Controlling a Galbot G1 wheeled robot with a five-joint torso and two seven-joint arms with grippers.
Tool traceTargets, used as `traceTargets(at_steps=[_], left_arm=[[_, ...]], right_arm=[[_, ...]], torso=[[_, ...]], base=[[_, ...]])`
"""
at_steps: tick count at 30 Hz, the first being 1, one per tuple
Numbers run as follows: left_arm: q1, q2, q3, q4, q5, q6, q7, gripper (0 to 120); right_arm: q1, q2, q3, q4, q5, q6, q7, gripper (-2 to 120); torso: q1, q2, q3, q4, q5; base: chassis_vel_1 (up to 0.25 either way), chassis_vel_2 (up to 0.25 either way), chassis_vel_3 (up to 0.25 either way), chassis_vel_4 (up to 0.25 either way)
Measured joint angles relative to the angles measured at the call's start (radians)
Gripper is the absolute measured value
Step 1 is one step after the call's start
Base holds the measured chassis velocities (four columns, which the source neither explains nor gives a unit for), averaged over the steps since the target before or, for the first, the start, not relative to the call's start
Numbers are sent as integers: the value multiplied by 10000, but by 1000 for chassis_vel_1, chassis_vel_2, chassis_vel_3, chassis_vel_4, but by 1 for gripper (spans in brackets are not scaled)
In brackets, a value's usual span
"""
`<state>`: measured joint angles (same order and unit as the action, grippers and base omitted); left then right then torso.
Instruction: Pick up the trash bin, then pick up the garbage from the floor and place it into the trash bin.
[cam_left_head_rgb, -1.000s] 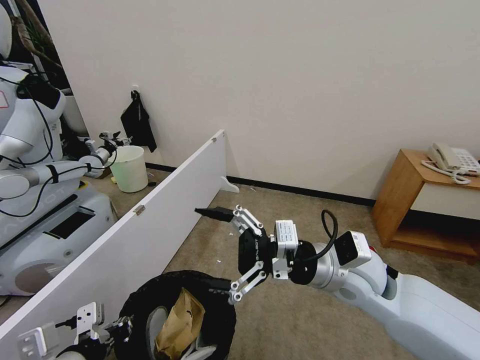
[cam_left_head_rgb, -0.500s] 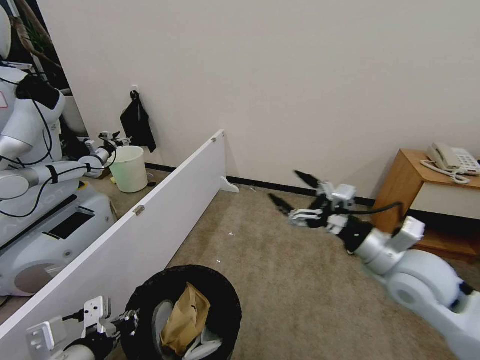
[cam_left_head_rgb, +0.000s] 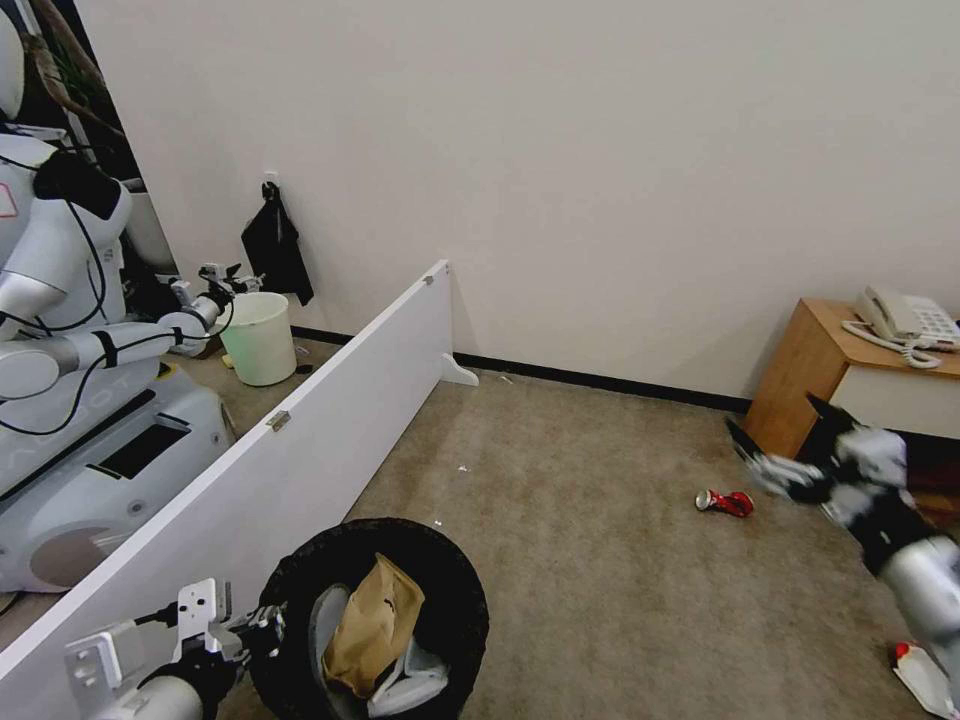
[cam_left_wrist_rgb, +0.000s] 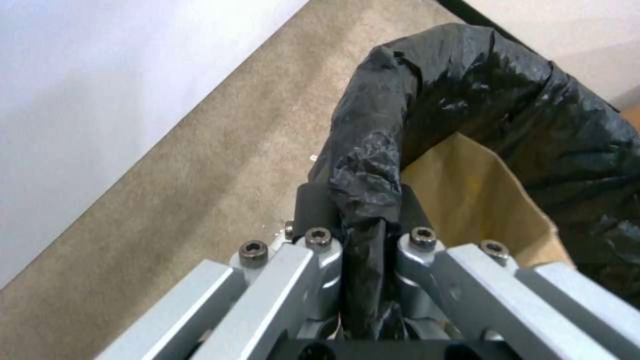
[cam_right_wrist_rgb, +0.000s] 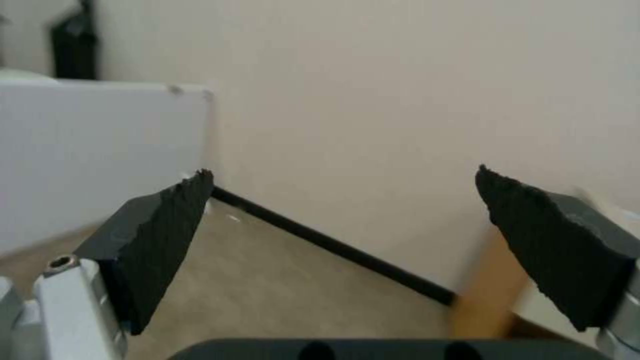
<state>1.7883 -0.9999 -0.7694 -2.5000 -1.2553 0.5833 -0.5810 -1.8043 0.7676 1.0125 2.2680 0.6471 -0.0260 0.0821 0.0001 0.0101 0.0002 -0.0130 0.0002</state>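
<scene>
- Left gripper clamps the rim of the round black-bagged trash bin, holding a brown paper bag, beside a long white partition board
- Right gripper, fingers wide apart and empty, hangs above a crushed red can on the beige carpet floor, near a wooden side cabinet

The black-lined trash bin, near left above the carpet, holds a brown paper bag; a crushed red can lies far right.

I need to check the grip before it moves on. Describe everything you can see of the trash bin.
The trash bin is round and lined with a crinkly, glossy black bag folded over its rim. It is held upright, low beside the white board. The left hand is clamped on the left rim, pinching the bag. Inside lie a brown paper bag and something white.
</scene>
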Motion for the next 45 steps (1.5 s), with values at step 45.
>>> traceTargets(at_steps=[45], left_arm=[[523,-95,240,0,3761,-1038,833,4]], right_arm=[[-1758,3998,1179,328,-2504,1026,-716,100]], torso=[[0,-2,1,-2,-3]], base=[[0,0,0,0]])
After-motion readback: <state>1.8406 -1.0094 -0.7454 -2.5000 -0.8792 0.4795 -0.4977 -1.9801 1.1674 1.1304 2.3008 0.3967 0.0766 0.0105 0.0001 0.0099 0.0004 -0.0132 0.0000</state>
